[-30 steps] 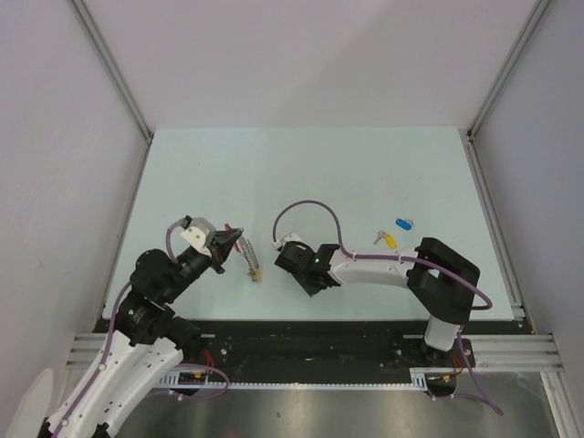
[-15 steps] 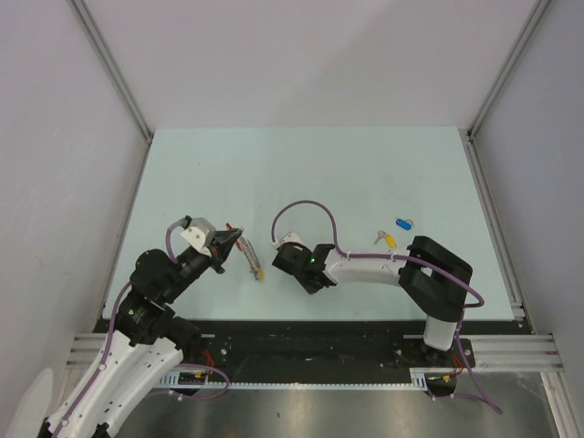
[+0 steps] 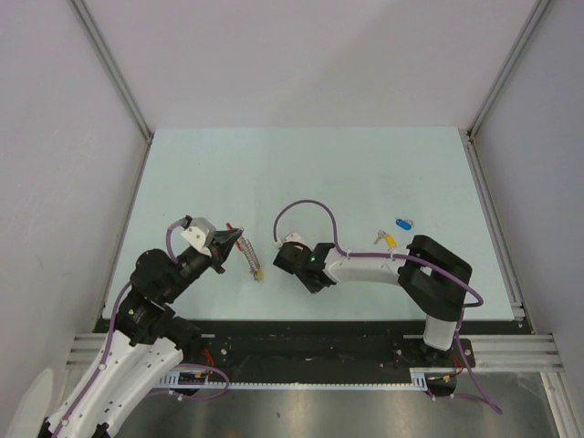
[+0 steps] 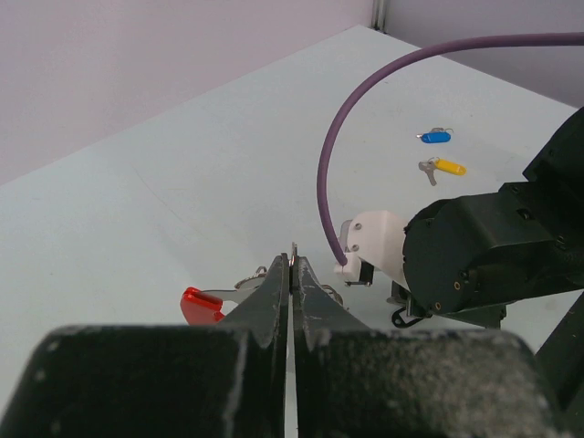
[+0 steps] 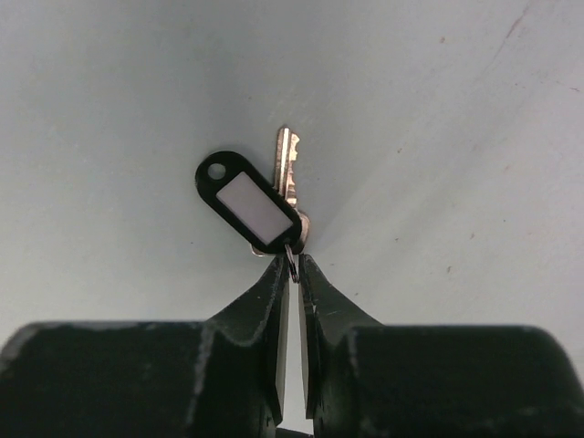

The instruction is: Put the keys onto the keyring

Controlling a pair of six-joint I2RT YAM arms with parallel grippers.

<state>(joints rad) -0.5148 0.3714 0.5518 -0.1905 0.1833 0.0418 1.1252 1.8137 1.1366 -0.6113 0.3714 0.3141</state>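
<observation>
Keyring [image 3: 248, 255]: long grey metal coil, left of centre in the overhead view. It runs from the left gripper's tip toward the bottom of the frame. Its red curved section shows at lower left of the left wrist view. Small tags at its lower end are too small to identify.
Left gripper [image 4: 292, 266]: fingers pressed together with no gap, a thin sliver of the keyring's metal pinched between the tips.
Black-tagged key [image 5: 253, 206]: silver key with an oblong black tag and pale label, centre of the right wrist view, just beyond the fingertips. The blade points to the top of the frame. Whether it rests on the table or is lifted, cannot tell.
Right gripper [image 5: 294, 262]: fingers drawn in to a narrow slit, nipping the small split ring of the black-tagged key.
Yellow-tagged key [image 3: 387, 240]: on the table, right of centre, apart from both grippers.
Blue tag [image 3: 402, 223]: on the table just up and right of the yellow-tagged key, a whitish end on its right.
Table [image 3: 301, 164]: pale green surface.
Purple cable [image 4: 327, 173]: arcs over the right arm's wrist, upper right of the left wrist view.
</observation>
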